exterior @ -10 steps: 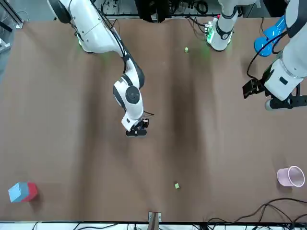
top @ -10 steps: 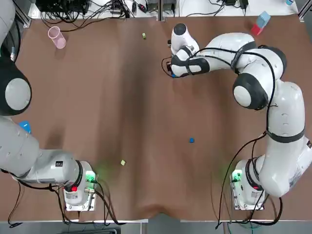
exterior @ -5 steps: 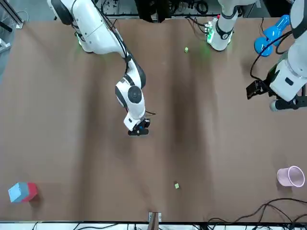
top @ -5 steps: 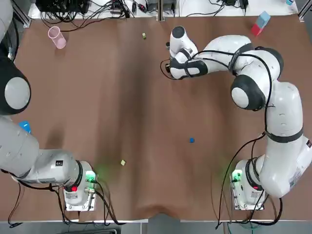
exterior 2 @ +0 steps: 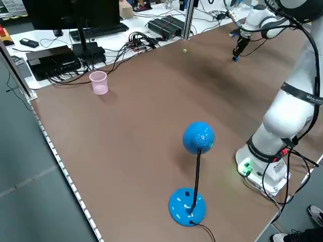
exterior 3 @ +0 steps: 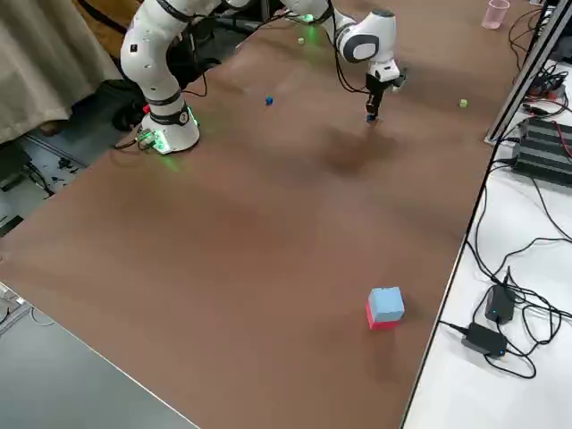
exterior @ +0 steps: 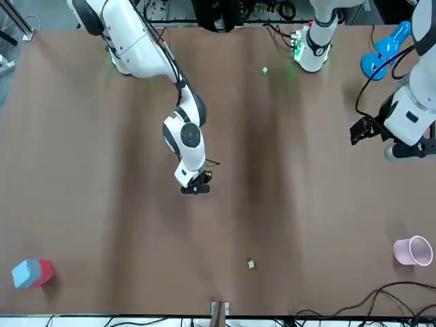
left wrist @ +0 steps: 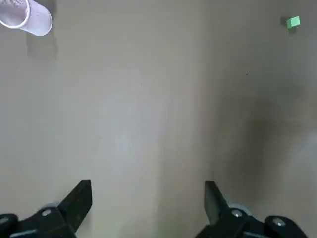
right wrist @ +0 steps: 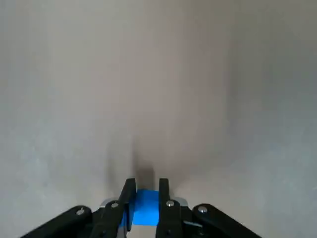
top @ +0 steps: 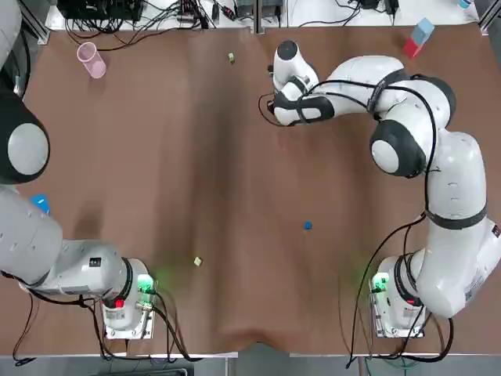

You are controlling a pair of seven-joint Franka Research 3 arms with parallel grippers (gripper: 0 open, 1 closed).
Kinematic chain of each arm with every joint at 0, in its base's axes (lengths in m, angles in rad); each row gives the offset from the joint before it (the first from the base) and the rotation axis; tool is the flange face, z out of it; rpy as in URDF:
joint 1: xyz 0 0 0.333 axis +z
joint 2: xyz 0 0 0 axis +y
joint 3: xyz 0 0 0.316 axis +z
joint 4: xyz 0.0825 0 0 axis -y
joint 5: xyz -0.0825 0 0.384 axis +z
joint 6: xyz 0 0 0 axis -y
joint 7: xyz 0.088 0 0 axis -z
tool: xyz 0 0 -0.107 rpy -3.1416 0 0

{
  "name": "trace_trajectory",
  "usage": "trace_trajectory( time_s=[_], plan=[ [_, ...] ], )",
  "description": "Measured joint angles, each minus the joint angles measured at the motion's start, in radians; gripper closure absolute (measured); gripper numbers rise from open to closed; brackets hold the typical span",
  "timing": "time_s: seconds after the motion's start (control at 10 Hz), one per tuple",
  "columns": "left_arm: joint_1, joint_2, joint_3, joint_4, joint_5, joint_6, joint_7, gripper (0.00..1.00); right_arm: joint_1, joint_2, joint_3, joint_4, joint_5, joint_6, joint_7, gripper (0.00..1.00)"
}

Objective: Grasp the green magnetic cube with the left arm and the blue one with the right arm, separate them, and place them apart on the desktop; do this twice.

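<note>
I had the right gripper (top: pixel 273 119) at the top view's upper centre, pinching a blue cube (right wrist: pixel 146 210) — open tabletop (top: pixel 156 157) around. Left gripper (left wrist: pixel 147 192) spread; green cube (top: pixel 232 57) near the top edge.

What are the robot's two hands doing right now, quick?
Left gripper: open, holding nothing.
Right gripper: shut on the blue cube.

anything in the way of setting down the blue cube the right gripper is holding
Nothing visible does. The right gripper holds the blue cube over bare table; the nearest green cube lies well aside.
</note>
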Motion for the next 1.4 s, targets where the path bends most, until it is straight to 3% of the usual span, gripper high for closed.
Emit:
trace_trajectory(
  time_s=[0.3,0.4,0.5,0.9,1.2,1.4],
  plan=[
    [-0.002,0.018,-0.002,0.000,0.000,0.002,0.000,0.00,0.002,0.033,-0.091,0.155,-0.014,-0.019,-0.004,0.77],
    [-0.003,0.025,-0.002,0.000,-0.001,0.006,0.000,0.00,-0.001,0.081,-0.136,0.243,-0.015,-0.060,-0.031,0.77],
    [-0.006,0.031,-0.004,0.000,-0.002,0.012,0.000,0.00,-0.008,0.128,-0.152,0.322,-0.016,-0.100,-0.074,0.77],
    [-0.006,0.036,-0.008,0.000,-0.002,0.020,-0.002,0.00,-0.087,0.306,-0.161,0.584,0.066,-0.148,-0.130,0.77],
    [0.014,0.036,-0.001,0.004,-0.002,0.020,0.003,0.00,-0.143,0.384,-0.161,0.691,0.091,-0.152,-0.278,0.76],
    [0.015,0.036,-0.001,0.005,-0.002,0.020,0.004,0.00,-0.151,0.390,-0.160,0.705,0.095,-0.154,-0.314,0.48]
  ],
)
